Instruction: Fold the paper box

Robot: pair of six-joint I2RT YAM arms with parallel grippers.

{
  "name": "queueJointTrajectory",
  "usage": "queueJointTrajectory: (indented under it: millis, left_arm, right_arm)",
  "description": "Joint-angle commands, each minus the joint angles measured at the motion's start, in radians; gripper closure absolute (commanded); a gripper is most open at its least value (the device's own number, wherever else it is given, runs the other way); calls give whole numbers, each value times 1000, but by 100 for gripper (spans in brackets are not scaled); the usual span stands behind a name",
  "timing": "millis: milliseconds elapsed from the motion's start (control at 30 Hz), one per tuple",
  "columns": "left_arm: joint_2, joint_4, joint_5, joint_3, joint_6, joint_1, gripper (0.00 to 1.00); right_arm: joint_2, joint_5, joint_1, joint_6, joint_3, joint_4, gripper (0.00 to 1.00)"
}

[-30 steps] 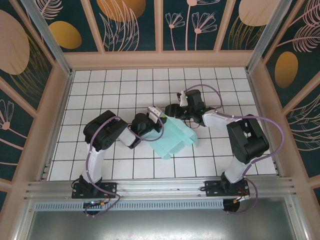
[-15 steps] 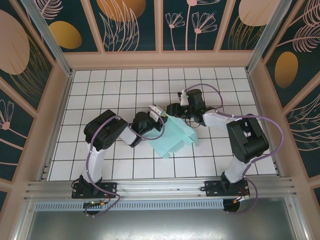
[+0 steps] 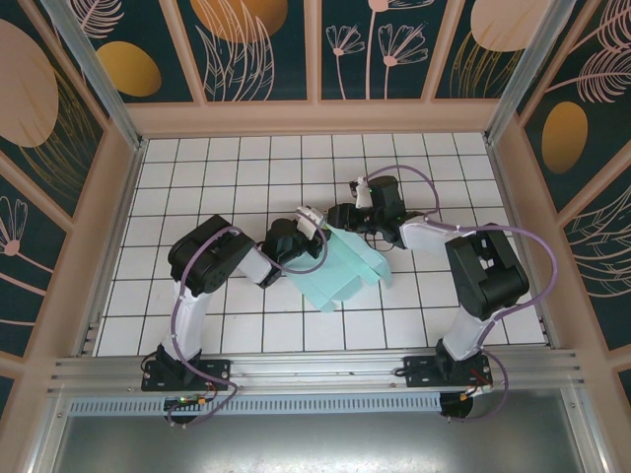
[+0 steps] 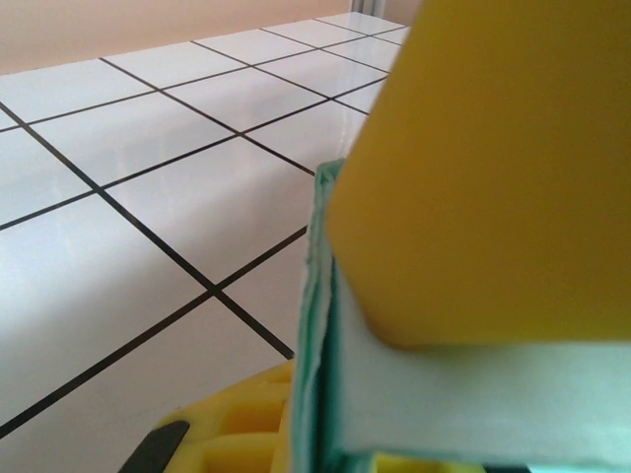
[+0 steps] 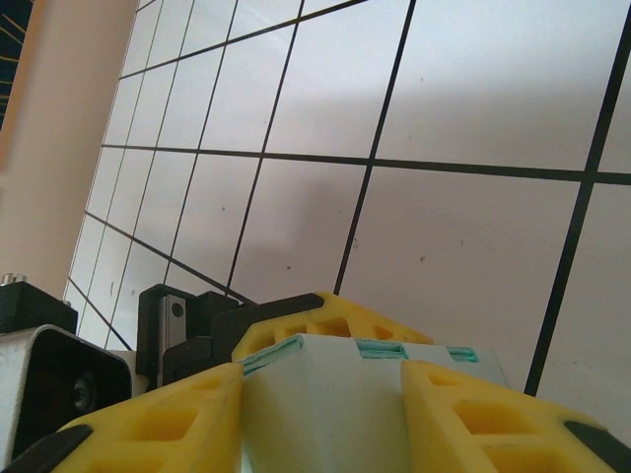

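**White tiles, two arms, one mint box between them**

White tiles with black grid lines cover the table (image 3: 197,325). At its near edge a metal rail (image 3: 315,367) carries both arm bases. From there the arms bend inward and meet just past the middle of the table.

The paper box (image 3: 340,268) lies near the centre of the tiles, between the two arms. It is a pale mint-blue, partly folded piece, set at a slant to the grid. Its far end reaches up to both grippers.

The left gripper (image 3: 314,225) comes in from the left and is clamped tight on the card. In the left wrist view a yellow finger (image 4: 493,168) presses flat against the thin greenish edge.

The right gripper (image 3: 340,222) comes in from the right, just beside the left one. In its wrist view two yellow fingers (image 5: 148,424) sit on either side of a pale panel of the box, pinching it between them.

Beyond the grippers more bare tiles run to a pale wooden frame (image 3: 315,116). Behind it stand dark teal wall panels (image 3: 266,49) painted with gold discs and pink flowers.
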Motion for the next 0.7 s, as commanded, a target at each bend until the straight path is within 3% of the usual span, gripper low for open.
queueJointTrajectory:
  millis: [0,300,433,533,667]
  left_arm:
    - [27,-57,-24,20,-20,-4,100]
    - [-26,155,-146,-65,-246,1,100]
    - [-90,65,-233,-55,-336,11,100]
    - [-127,111,-237,-87,-399,30,100]
    - [-171,119,-221,-118,-580,87,100]
  right_arm:
    - [9,-35,21,4,-21,-86,56]
    - [-198,89,-9,-14,-48,-85,30]
    - [-323,123,-68,-11,-95,-52,29]
    - [-417,143,-125,7,-154,-7,29]
    - [-537,136,-200,58,-243,67,30]
